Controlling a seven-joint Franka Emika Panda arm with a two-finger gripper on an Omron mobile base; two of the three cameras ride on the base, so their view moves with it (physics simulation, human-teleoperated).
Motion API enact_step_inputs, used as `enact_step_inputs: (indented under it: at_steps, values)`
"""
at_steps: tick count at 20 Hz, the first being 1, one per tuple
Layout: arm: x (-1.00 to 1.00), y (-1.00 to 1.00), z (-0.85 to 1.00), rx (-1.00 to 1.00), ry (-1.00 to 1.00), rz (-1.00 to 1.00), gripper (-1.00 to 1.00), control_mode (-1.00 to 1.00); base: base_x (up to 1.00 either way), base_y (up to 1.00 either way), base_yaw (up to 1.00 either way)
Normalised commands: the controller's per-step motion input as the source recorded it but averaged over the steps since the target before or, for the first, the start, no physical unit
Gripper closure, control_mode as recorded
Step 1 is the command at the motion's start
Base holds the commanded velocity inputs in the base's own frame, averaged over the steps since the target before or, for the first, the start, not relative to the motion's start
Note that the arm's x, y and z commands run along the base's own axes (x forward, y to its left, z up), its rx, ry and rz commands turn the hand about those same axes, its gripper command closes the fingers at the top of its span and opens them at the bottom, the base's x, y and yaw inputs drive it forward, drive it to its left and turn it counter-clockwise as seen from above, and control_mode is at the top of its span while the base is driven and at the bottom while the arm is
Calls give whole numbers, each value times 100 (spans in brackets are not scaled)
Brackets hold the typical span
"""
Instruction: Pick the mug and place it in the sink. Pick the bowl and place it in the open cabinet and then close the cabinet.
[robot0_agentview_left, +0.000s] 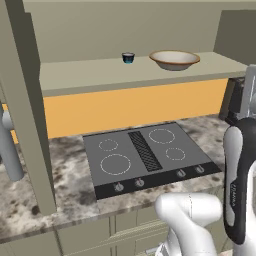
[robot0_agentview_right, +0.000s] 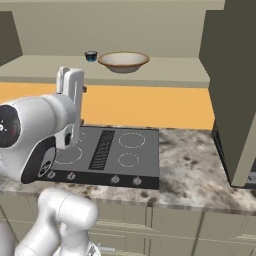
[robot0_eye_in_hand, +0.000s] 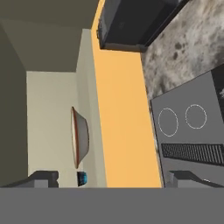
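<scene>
The bowl (robot0_agentview_left: 175, 60) (robot0_agentview_right: 123, 61) (robot0_eye_in_hand: 80, 137) is cream with an orange-brown rim and stands upright on the bottom shelf of the open cabinet (robot0_agentview_left: 75, 75) (robot0_agentview_right: 175, 67) (robot0_eye_in_hand: 48, 113). The cabinet's left door (robot0_agentview_left: 27, 110) and right door (robot0_agentview_right: 235, 100) stand swung out over the counter. My gripper (robot0_eye_in_hand: 113, 180) is open with nothing between its fingertips (robot0_eye_in_hand: 43, 178). It hovers in front of the cabinet, clear of the bowl, and looks along the shelf and the wall. The mug and the sink are out of view.
A tiny dark blue cup (robot0_agentview_left: 128, 58) (robot0_agentview_right: 90, 56) (robot0_eye_in_hand: 82, 178) sits on the shelf left of the bowl. Below are an orange backsplash (robot0_agentview_left: 135, 107), a grey cooktop (robot0_agentview_left: 145, 155) (robot0_agentview_right: 107, 147) in a marbled counter (robot0_agentview_right: 195, 165), and a dark appliance (robot0_eye_in_hand: 131, 22) at the right.
</scene>
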Motion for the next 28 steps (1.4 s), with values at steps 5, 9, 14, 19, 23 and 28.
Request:
enact_step_inputs:
  at_steps: [5, 9, 14, 19, 23, 28]
  values:
    - [-80, -10, 26, 0, -8, 0, -100, -100, 0, 0, 0]
    - [-78, -37, 6, 1, -2, 0, -100, -100, 0, 0, 0]
    - [-50, -45, 4, 1, -1, 0, -100, -100, 0, 0, 0]
    - [-25, -43, 28, 0, 0, 0, -100, -100, 0, 0, 0]
    - [-18, -41, 37, 0, 0, 0, -100, -100, 0, 0, 0]
    - [-32, -47, 22, 1, 0, 0, -100, -100, 0, 0, 0]
